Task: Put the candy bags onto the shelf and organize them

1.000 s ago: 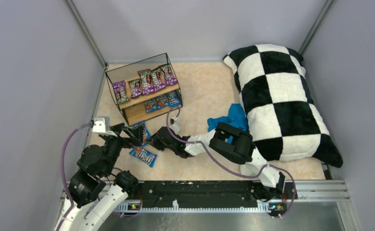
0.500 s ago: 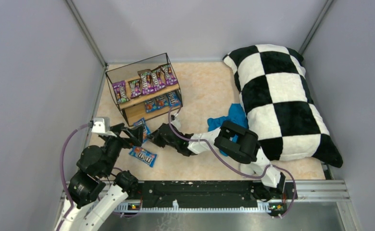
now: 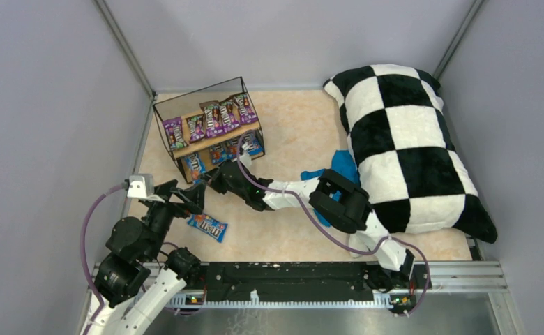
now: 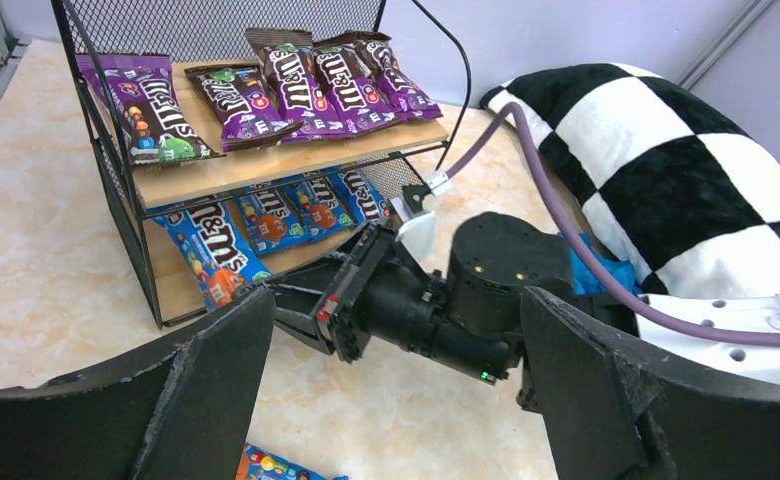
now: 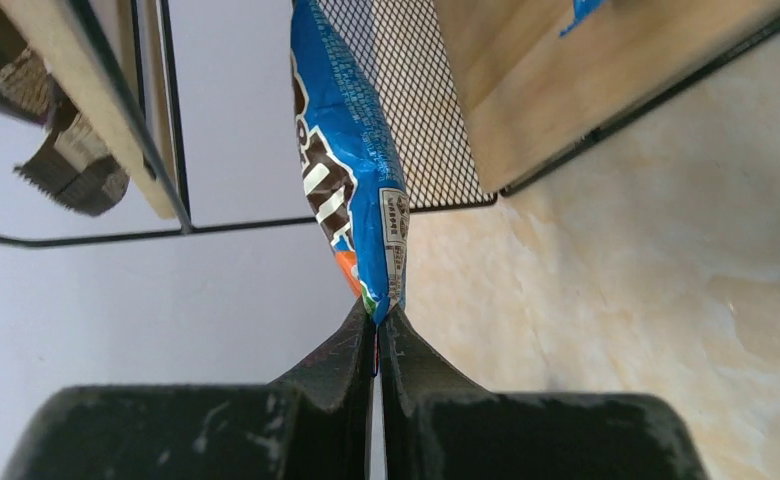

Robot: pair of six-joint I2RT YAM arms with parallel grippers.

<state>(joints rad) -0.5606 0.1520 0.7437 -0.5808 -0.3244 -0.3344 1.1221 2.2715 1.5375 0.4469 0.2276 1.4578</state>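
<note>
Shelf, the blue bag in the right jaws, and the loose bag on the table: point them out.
shelf [image 4: 266, 162], left wrist view, upper board's bare front.
held blue bag [image 5: 351, 170], right wrist view, packet's middle.
loose bag [image 3: 207, 226], top external view, packet's centre.

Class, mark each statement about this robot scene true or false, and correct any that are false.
1. The right gripper is shut on a blue candy bag. True.
2. The left gripper holds a purple bag. False: it is open and empty.
3. Purple bags lie on the upper board of the shelf. True.
4. Every candy bag is on the shelf. False: a loose blue bag lies on the table.
</note>
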